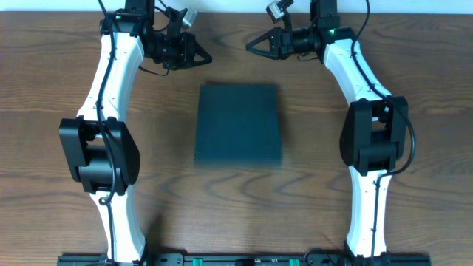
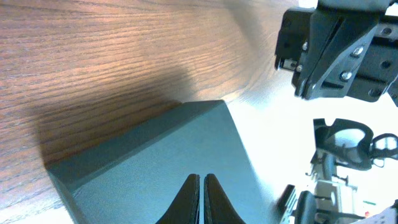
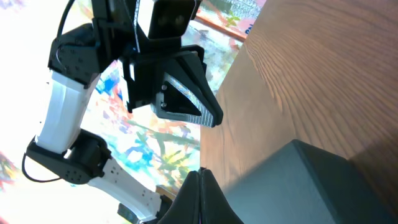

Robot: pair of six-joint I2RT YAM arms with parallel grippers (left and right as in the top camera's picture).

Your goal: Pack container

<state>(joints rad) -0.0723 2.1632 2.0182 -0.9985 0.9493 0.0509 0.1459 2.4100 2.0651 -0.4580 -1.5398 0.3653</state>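
Teal-grey container (image 1: pixel 239 124), lid falling shut, lies on wood table (image 1: pixel 44 185); left gripper (image 1: pixel 205 57) at its 11 o'clock, right gripper (image 1: pixel 251 46) at 12, both clenched empty.

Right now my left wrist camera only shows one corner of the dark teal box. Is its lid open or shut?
Observer: Not yet shut; it is falling closed. From overhead, the container lies flat with its flap lid still coming down.
Operator: Is my gripper touching it?
Observer: No. The left gripper sits past the container's far edge, apart from it, and points toward the right gripper.
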